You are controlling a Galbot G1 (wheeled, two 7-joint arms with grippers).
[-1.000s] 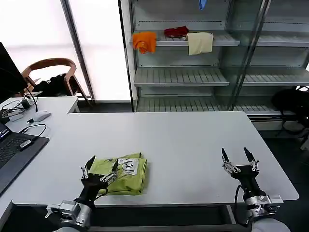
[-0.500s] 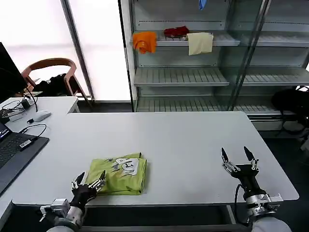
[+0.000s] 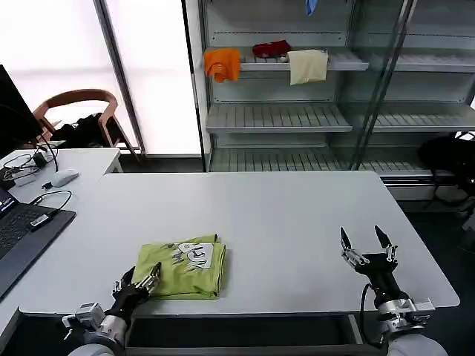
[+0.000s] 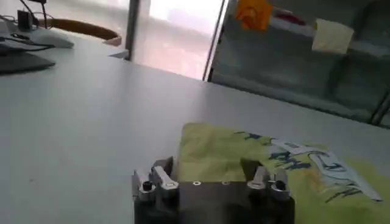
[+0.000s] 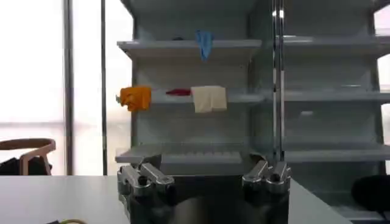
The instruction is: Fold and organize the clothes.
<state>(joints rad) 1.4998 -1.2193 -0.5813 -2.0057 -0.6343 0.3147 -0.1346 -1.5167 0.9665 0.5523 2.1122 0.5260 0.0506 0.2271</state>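
The lime yellow-green T-shirt [image 3: 183, 268] lies folded into a small square near the front left of the white table [image 3: 282, 215], a white and grey print showing on top. In the left wrist view the same folded shirt [image 4: 256, 164] lies just beyond the fingers. My left gripper [image 3: 138, 279] is open, low at the table's front edge, at the shirt's near left corner and holding nothing. Open and empty too, my right gripper [image 3: 366, 245] points level forward above the table's front right part, far from the shirt.
A laptop [image 3: 22, 237], cables and a mouse [image 3: 64, 177] lie on the left desk. Behind the table stands a shelf unit [image 3: 297, 67] with an orange cloth [image 3: 223, 64], a red cloth and a cream cloth [image 3: 307, 65]. A wooden chair [image 3: 78, 111] is at back left.
My left gripper has drawn back off the folded shirt toward the table's front edge and sunk lower. The shirt stays put and the right gripper has not moved.
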